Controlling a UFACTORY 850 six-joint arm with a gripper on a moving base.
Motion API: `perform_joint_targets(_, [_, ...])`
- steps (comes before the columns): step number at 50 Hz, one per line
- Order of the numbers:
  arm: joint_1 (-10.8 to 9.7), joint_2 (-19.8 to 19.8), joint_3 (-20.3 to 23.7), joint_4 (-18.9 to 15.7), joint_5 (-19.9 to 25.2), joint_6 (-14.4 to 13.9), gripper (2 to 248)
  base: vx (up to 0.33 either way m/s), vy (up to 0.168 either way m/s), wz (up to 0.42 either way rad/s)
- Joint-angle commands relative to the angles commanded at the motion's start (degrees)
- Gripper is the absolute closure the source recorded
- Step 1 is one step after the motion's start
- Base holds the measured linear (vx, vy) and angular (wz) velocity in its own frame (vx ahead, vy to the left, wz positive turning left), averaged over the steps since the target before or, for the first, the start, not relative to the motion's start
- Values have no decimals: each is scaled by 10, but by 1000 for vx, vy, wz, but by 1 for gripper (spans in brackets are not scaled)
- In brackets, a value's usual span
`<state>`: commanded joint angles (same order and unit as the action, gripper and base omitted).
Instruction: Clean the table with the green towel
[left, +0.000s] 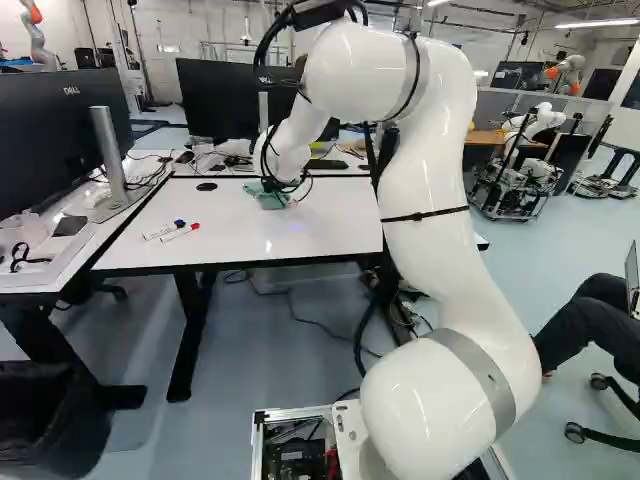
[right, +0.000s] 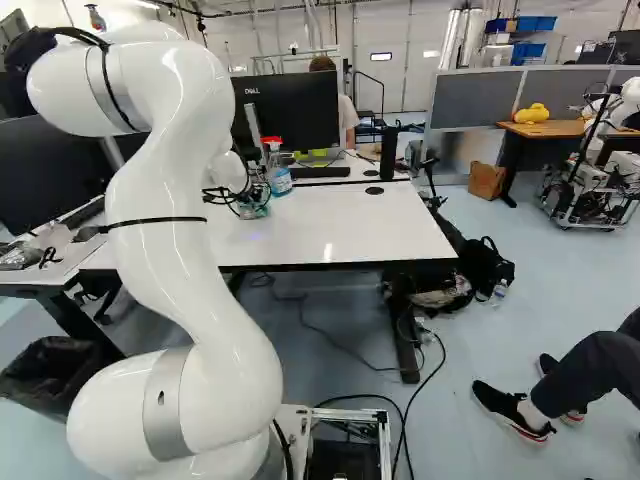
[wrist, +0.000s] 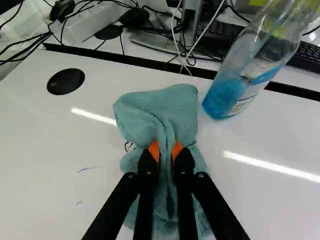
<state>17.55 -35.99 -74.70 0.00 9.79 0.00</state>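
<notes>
The gripper (left: 293, 199) is clenched on the green towel (wrist: 160, 107), its two orange pads (wrist: 178, 149) pressing a fold of cloth between them from both sides. The towel lies bunched on the white table (wrist: 35, 145), near the far edge, with part of it spreading out under the fingers and part bulging up ahead of them. The white arm (left: 432, 190) reaches over the near side of the table and comes down to the towel.

Right against the towel's edge is a small dark squiggle (wrist: 129, 146), probably pen, though the cloth and the finger crowd it. A little farther from the towel, on the side away from the spray bottle, are two faint pen strokes, one longer (wrist: 89, 169) and one tiny (wrist: 79, 203).

The spray bottle (wrist: 247, 75), with blue liquid inside, stands near the towel, beyond it and to its right. To the towel's left is a round black disc (wrist: 66, 81) set in the tabletop. Left of the towel and nearer the base lie two white markers, one with a red cap (left: 181, 232) and one with a dark cap (left: 163, 230). Beyond the towel, across the dark gap, sits a black keyboard (wrist: 216, 39).
</notes>
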Motion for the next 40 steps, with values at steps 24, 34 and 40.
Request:
perform_joint_targets(24, [28,-24,-33,0,0,0,202,0,0,0])
perform_joint_targets(34, [43,-24,-34,0,0,0,202,0,0,0])
perform_joint_targets(40, [52,-25,-34,0,0,0,202,0,0,0])
